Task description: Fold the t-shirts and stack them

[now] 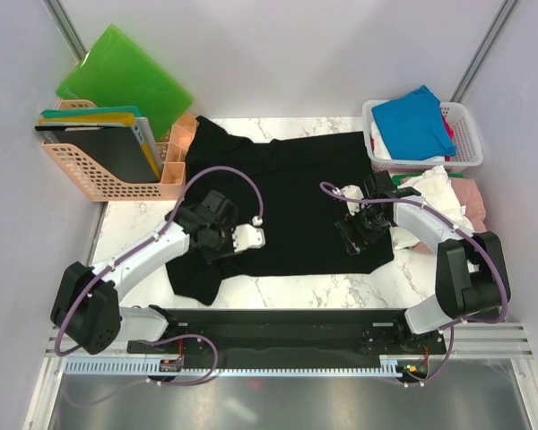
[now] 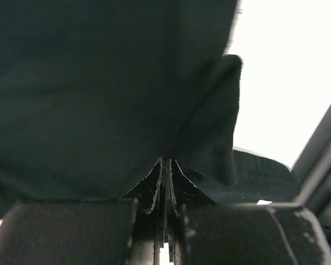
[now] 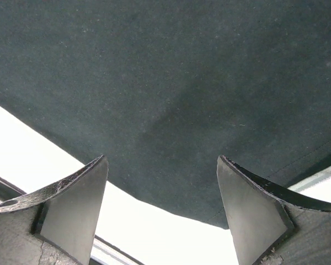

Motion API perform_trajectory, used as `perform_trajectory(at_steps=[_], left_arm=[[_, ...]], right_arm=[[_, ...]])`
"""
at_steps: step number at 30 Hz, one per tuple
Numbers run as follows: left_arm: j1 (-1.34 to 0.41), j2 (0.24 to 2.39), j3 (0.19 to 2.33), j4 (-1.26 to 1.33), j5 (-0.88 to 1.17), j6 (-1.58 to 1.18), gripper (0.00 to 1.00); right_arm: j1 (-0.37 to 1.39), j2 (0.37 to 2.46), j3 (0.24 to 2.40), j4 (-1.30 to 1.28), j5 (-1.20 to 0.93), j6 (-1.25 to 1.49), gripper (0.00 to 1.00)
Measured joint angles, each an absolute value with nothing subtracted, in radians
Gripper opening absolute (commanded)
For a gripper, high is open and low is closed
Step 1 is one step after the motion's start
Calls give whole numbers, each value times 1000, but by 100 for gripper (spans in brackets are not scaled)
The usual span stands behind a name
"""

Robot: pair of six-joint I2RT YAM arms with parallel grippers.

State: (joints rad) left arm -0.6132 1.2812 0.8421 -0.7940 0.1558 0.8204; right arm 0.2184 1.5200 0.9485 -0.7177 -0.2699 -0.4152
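A large black t-shirt [image 1: 291,193] lies spread on the marble table [image 1: 130,224]. My left gripper [image 1: 217,242] is at its near-left part, shut on a pinched fold of the black cloth [image 2: 99,99]; in the left wrist view the gripper [image 2: 166,161] has its jaws pressed together with the fabric rising out of them. My right gripper [image 1: 352,235] hovers open over the shirt's near-right edge. Between the spread jaws of that gripper [image 3: 163,163] there is only the hem of the black t-shirt [image 3: 171,94] and white table. A bright blue t-shirt [image 1: 414,116] lies in the basket.
A white basket [image 1: 467,136] stands at the back right. White [image 1: 438,190] and pink [image 1: 472,193] cloth is heaped beside it. At the back left are an orange file rack [image 1: 108,184] and green plastic boards [image 1: 125,76]. The arms' bases line the near edge.
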Motion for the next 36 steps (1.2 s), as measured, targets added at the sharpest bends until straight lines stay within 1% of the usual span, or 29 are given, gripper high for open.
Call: perform_trajectory(at_steps=[4,6,7,8,9,11,14,20,24,29,36], left_arm=[[-519,1362,951,-787,163,841,2],[-485,1411,1003,-774,162,852,19],[-477,1430,1017,-768,162,856,30],[-469,1452,1030,-760,159,864,53],[-463,1475,1037,-749,157,879,59],[-446,1519,1039,-729,154,889,67],[-409,1561,1039,-707,150,901,70],[-339,1547,1039,-678,131,918,70],[-329,1465,1041,-702,149,918,72],[-333,1323,1037,-803,235,918,73],[-336,1169,881,-931,267,922,75]], right_arm=[[218,1520,947,-718,-277,-415,87],[218,1520,947,-719,-281,-415,87],[218,1520,947,-719,-283,-415,87],[219,1520,947,-719,-284,-415,87],[218,1519,947,-719,-286,-415,87],[218,1518,944,-719,-290,-416,87],[219,1511,936,-722,-291,-419,87],[218,1499,929,-729,-292,-426,86],[218,1499,929,-730,-292,-427,86],[218,1501,929,-729,-296,-427,86],[218,1514,929,-726,-302,-427,85]])
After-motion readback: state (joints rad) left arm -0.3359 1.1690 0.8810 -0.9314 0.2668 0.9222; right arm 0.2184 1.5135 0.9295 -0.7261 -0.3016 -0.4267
